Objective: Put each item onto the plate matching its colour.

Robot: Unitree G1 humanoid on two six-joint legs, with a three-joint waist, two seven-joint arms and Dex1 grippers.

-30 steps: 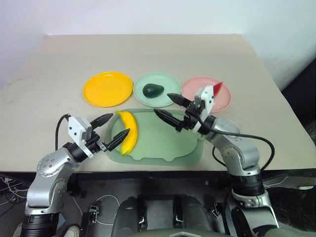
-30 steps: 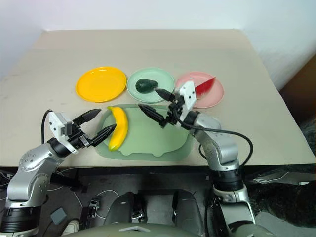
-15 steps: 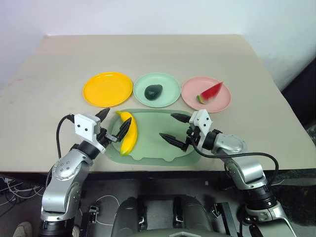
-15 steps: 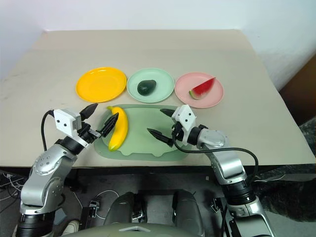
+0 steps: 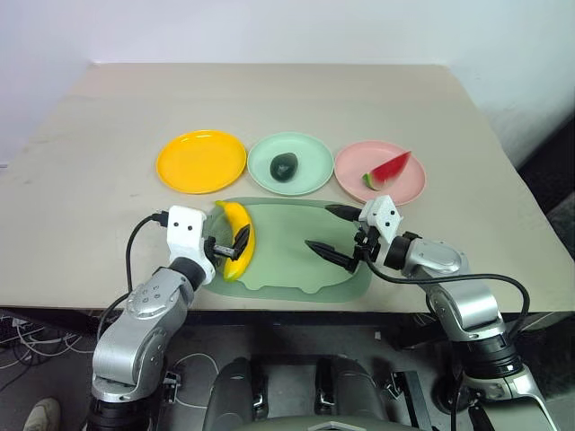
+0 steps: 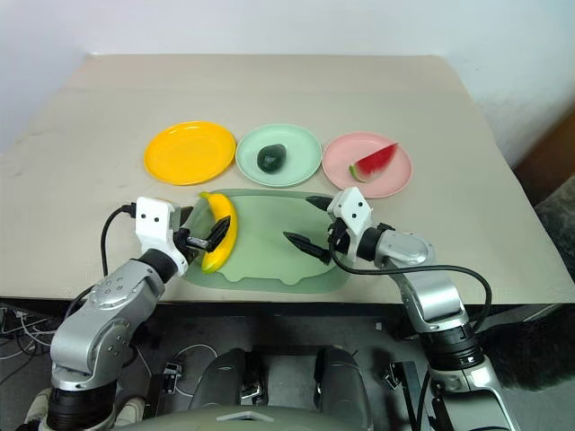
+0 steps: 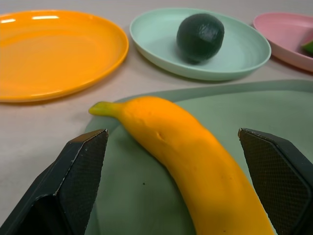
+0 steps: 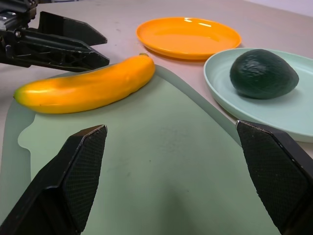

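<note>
Between the spread black fingers of the left gripper (image 5: 228,244) lies the curved yellow toy banana (image 7: 190,161), one finger on each side of it and neither visibly pressing it; that claw is released. Under both sits the large pale green rounded-rectangular mat (image 5: 296,260) on the beige table (image 5: 269,99). Beyond this claw, in a row, stand the round yellow-orange plastic plate (image 5: 201,161), bare, then the pale mint green plate (image 5: 310,175) carrying the dark green oval avocado (image 5: 284,166). Opposite, over the mat's other side, the right gripper (image 5: 334,235) points at the banana, fingers wide apart and holding nothing. Just past it stands the pink plate (image 5: 395,187) with the red watermelon wedge (image 5: 389,170) on it.
</note>
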